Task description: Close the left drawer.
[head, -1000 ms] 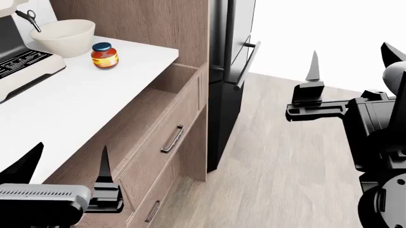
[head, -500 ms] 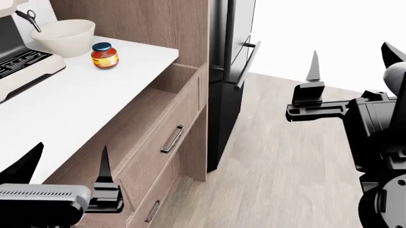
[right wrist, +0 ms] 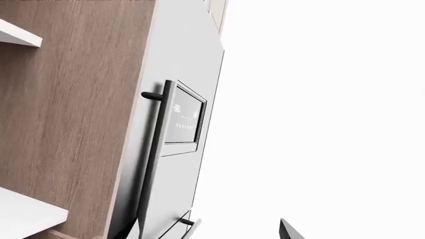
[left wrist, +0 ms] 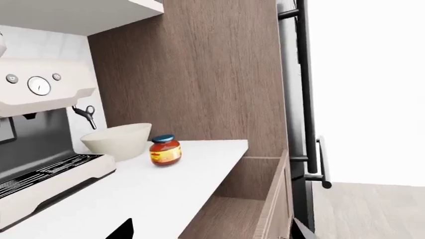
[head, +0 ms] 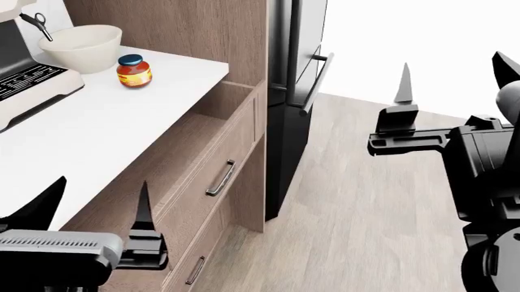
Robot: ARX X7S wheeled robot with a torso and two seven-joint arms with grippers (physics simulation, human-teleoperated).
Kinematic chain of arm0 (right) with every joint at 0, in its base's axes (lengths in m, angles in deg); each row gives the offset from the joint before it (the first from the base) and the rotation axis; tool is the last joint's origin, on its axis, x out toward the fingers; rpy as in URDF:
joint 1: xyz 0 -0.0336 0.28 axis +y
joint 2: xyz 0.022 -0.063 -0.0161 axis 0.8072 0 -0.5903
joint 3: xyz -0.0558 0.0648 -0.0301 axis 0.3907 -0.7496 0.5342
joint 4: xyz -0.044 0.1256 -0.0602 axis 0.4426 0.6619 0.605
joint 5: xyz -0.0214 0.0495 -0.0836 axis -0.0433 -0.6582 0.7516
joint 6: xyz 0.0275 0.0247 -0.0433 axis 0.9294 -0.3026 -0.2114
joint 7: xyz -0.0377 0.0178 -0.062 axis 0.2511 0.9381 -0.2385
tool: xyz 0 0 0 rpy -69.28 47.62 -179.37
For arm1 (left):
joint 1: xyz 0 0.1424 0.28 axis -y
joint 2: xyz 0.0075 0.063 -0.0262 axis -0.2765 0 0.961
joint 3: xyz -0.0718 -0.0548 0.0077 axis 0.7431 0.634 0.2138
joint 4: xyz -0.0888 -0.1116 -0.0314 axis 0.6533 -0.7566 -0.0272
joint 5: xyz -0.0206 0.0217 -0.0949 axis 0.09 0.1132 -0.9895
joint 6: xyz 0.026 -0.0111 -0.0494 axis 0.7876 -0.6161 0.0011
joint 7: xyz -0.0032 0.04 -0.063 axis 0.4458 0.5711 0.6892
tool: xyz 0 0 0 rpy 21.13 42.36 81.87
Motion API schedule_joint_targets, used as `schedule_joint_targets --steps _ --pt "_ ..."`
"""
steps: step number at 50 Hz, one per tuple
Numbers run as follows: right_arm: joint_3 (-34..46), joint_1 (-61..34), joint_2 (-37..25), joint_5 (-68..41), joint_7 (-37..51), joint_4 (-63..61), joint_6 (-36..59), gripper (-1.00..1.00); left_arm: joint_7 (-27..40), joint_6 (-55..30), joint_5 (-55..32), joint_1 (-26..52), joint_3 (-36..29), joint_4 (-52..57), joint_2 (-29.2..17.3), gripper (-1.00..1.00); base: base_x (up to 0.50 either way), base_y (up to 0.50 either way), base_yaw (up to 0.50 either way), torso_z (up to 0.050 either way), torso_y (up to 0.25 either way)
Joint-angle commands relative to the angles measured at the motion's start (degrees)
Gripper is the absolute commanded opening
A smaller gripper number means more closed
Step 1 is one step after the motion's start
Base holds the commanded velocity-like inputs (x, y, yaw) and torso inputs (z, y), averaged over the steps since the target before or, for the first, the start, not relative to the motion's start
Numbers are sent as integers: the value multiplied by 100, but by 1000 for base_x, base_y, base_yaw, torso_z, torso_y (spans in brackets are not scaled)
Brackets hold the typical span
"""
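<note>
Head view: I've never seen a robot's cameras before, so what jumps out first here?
The left drawer stands pulled open under the white countertop, its plain wooden inside showing. The left gripper and right gripper hang open, touching nothing, with pointed dark fingers. Further back sit a red jar with a blue lid, a cream bowl and an espresso machine.
</note>
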Motion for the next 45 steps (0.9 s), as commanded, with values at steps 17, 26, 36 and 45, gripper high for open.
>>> schedule_joint_targets --steps 17,26,36,45 --pt "-65 62 -47 50 -75 20 -92 100 434 -951 -1523 2992 -1652 -316 1259 100 0 0 0 0 0" --pt "-85 71 -78 40 -96 11 -97 100 167 -1060 -1722 3334 -1852 -677 1783 100 0 0 0 0 0" --pt "-96 118 -129 45 -128 22 -143 100 -53 -1232 -1958 3549 -2146 -1103 2330 100 0 0 0 0 0" --pt "-110 149 -147 56 -144 19 -176 100 -338 -1249 -1834 3575 -2323 -1625 2599 100 0 0 0 0 0"
